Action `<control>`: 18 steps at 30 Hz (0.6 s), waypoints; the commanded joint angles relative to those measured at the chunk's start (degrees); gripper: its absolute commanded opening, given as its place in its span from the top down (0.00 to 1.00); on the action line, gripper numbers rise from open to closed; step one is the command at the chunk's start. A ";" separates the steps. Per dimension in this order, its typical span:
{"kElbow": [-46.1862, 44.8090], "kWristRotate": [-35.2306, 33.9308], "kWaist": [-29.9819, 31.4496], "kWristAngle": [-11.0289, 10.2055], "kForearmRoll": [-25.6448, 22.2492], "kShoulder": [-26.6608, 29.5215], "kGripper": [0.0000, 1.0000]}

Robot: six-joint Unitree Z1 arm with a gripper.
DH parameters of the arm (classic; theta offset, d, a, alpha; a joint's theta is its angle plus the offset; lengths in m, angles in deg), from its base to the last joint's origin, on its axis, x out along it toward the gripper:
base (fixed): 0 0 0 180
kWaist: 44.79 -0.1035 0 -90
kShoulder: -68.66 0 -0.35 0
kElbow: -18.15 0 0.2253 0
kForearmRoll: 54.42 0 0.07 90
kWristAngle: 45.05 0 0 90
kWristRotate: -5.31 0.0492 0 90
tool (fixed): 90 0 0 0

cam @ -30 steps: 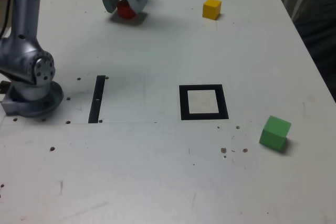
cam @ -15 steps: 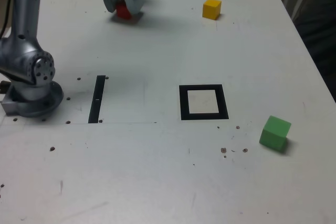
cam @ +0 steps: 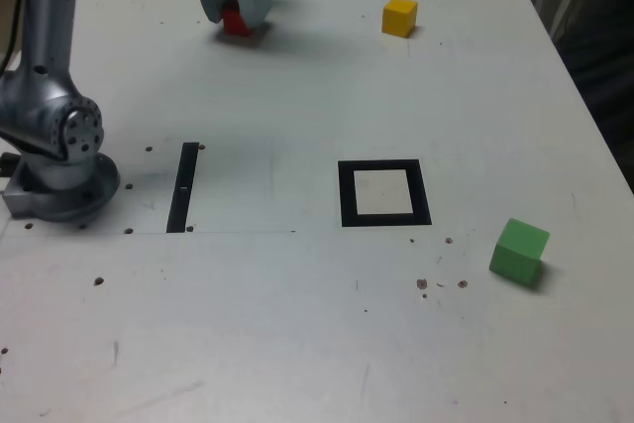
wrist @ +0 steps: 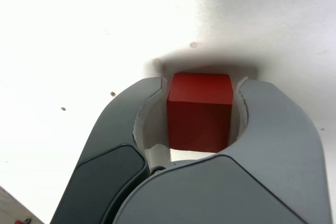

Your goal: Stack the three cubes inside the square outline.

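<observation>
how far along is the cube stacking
Nothing is stacked yet: the square outline holds no cube. In hand: the gripper has its jaws around the red cube at the table's far side. Left: placing it, then the yellow cube and green cube.

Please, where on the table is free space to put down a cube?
Free: the pale centre of the square outline; the bare table between black strip and outline; the near edge. Occupied: gripper around red cube; yellow cube; green cube.
</observation>
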 commanded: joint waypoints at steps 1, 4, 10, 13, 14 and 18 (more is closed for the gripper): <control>-0.68 -0.58 0.70 0.62 -0.16 0.90 0.69; -1.40 -1.57 1.62 0.96 -0.22 2.13 0.69; -3.94 -4.84 4.67 0.74 -0.48 5.34 0.69; -5.96 -7.52 7.28 0.31 -0.47 7.38 0.69; -6.62 -8.43 8.19 0.13 -0.44 8.08 0.69; -9.15 -13.01 12.54 -0.94 -0.69 11.11 0.69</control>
